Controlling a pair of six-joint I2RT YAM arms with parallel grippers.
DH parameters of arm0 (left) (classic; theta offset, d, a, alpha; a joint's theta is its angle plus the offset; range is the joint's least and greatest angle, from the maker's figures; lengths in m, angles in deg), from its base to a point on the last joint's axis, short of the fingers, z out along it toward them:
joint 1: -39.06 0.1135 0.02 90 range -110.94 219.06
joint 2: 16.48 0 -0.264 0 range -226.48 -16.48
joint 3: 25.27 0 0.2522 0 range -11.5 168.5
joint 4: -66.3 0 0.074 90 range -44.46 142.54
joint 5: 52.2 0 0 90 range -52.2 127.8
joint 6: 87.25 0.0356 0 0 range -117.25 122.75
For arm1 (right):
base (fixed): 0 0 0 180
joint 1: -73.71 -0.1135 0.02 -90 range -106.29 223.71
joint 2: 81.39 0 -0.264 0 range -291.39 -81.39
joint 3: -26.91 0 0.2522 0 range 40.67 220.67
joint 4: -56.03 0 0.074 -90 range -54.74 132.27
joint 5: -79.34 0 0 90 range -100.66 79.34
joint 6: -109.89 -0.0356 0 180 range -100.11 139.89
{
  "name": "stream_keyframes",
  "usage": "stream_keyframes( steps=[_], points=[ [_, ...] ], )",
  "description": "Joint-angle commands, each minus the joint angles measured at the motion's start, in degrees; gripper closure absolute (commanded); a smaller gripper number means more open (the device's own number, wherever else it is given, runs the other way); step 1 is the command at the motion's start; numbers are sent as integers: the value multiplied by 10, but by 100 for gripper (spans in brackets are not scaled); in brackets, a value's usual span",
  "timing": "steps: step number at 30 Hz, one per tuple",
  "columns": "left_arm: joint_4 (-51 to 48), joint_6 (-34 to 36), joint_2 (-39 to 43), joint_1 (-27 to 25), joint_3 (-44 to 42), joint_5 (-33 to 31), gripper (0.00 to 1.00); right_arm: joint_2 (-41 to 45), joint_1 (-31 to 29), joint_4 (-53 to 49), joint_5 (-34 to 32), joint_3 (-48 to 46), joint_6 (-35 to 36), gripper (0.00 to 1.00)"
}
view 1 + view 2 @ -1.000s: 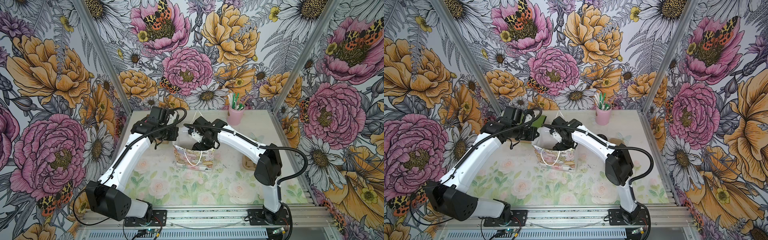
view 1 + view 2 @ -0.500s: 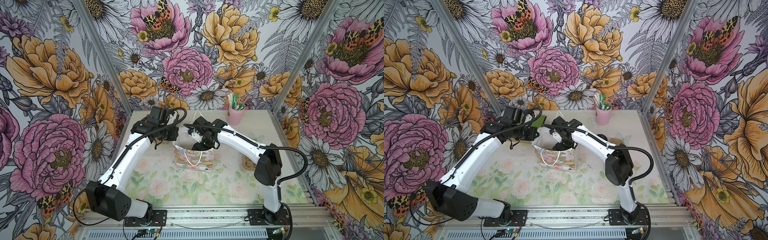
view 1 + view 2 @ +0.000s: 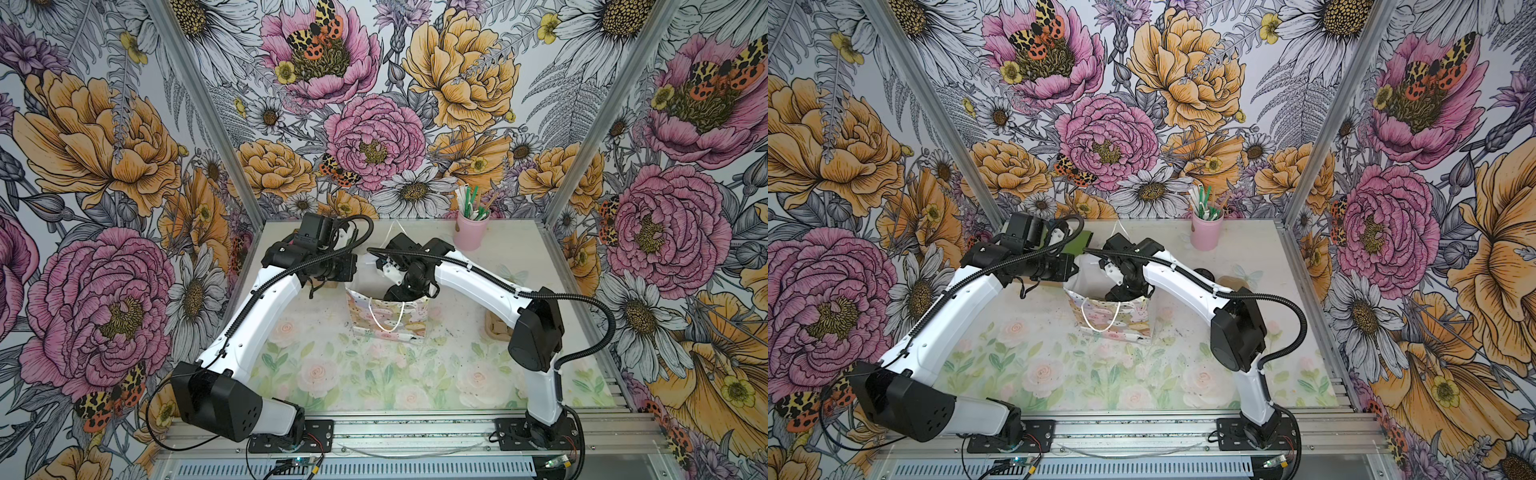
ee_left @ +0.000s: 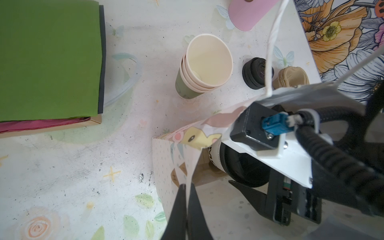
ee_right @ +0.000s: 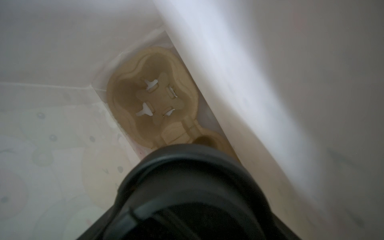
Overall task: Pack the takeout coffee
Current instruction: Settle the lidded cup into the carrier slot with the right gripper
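A pastel printed paper bag (image 3: pixel 388 320) (image 3: pixel 1113 322) stands open mid-table. My left gripper (image 4: pixel 187 187) is shut on the bag's left rim (image 4: pixel 193 164), pinching the paper. My right gripper (image 3: pixel 399 293) reaches down into the bag's mouth. It is shut on the takeout coffee (image 4: pixel 216 154), a white cup with dark lettering and a black lid (image 5: pixel 187 197). One right finger (image 4: pixel 247 191) shows beside the lid; the other is hidden. A tan pulp cup carrier (image 5: pixel 153 110) lies on the bag's floor below the cup.
Behind the bag stands a stack of lidless paper cups (image 4: pixel 205 68); to the bag's right are loose black lids (image 4: pixel 256 72) and stacked pulp carriers (image 4: pixel 291 76). A pink cup of straws (image 3: pixel 471 230) is at the back right. A green-topped box (image 4: pixel 47 58) sits at the back left.
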Motion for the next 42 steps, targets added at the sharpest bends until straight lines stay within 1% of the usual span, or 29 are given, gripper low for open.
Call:
stream_keyframes(
  steps=[1,19,37,42],
  points=[
    [3,4,1,1,3,-7,98,-2,-2,-5,-14,-6,2,12],
    [3,4,0,1,3,-7,97,2,-3,-5,-13,1,-1,9],
    [3,4,-2,-1,5,-6,97,7,-4,-7,-13,11,-2,1],
    [3,4,-2,-1,6,-5,97,7,-5,-9,-15,16,-2,1]
  ],
)
